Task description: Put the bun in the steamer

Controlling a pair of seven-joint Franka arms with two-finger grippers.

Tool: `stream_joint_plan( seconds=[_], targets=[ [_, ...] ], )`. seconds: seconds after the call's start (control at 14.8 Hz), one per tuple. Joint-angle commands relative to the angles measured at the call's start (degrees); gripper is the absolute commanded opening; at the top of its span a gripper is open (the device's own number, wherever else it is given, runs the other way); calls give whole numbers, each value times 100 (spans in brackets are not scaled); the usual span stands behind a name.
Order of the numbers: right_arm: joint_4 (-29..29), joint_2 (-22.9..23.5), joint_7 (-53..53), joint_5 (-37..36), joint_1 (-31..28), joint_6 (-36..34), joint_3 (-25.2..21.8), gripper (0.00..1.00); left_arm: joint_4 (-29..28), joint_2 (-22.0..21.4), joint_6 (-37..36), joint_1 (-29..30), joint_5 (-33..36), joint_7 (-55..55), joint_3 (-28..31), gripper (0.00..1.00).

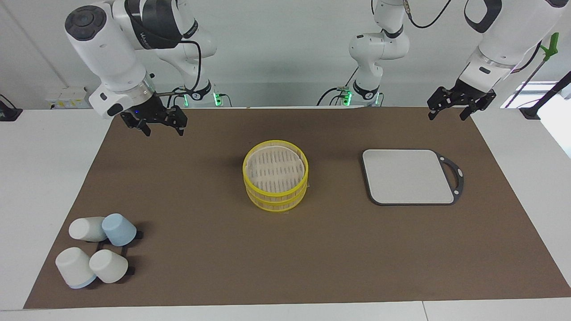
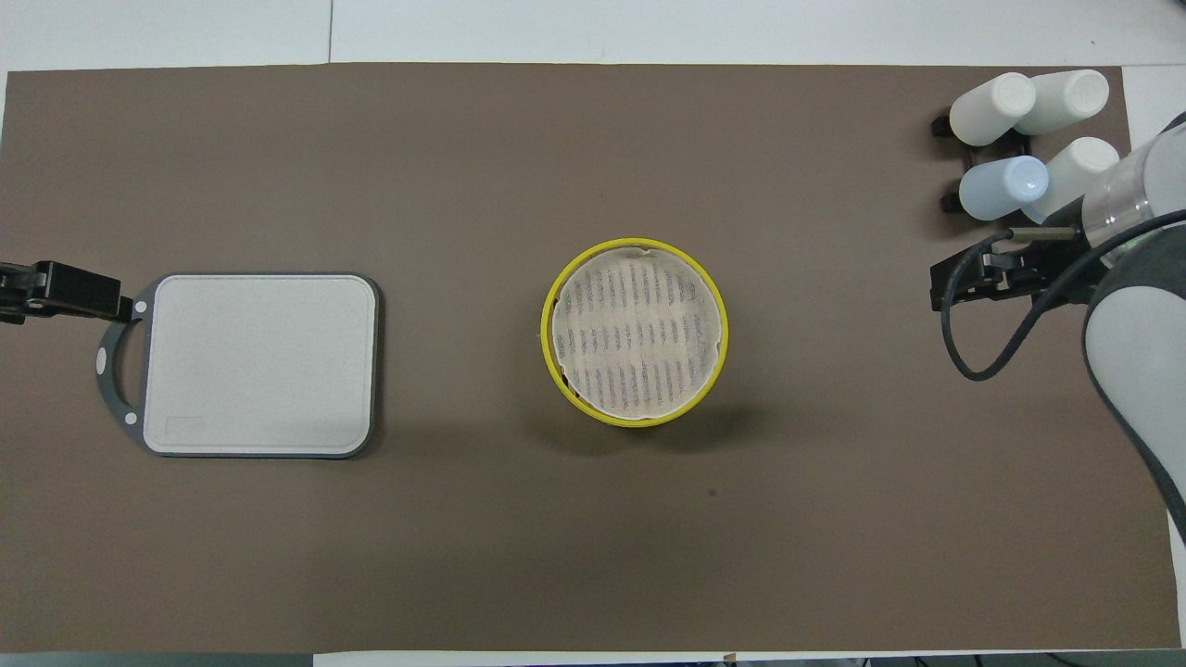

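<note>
Yellow-rimmed steamer (image 1: 275, 180) sits mid-mat with no bun showing on its top floor; right gripper (image 1: 154, 121) and left gripper (image 1: 454, 107) hang spread, empty; task seemingly unfinished.

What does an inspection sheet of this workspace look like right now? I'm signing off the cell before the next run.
Surface: brown mat on a white table.
Job's things: yellow steamer mid-mat, top tier showing only its pale slatted floor; bun: nothing seen.
Clutter: grey board toward the left arm's end; four cups on a dark rack toward the right arm's end, farther from the robots than the steamer.
Grippers: right gripper open, holding nothing, raised over the mat's edge; left gripper open, holding nothing, raised over the mat's short end.
Cables: black cable looping from the right wrist.
Surroundings: white wall.
</note>
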Motion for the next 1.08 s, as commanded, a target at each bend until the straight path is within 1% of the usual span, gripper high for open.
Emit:
stream_joint_plan(
  seconds=[0.0, 0.13, 0.27, 0.4, 0.67, 1.01],
  targets=[
    [-495, -371, -43, -137, -37, 260, 26, 100, -179, -170, 22, -68, 25, 71, 44, 100],
    [-540, -363, -297, -137, -64, 391, 17, 100, -179, -170, 30, -68, 25, 71, 44, 100],
    [-470, -328, -404, -146, -344, 393, 17, 100, -179, -170, 30, -59, 25, 71, 44, 100],
    [-469, -328, -439, -146, -406, 314, 17, 100, -179, -170, 30, -59, 25, 79, 44, 100],
    [-426, -319, -509, -146, -354, 366, 17, 100, -179, -170, 39, -59, 25, 71, 44, 100],
    [-408, -284, -527, -155, -556, 410, 17, 100, -179, -170, 39, -59, 25, 44, 44, 100]
  ],
)
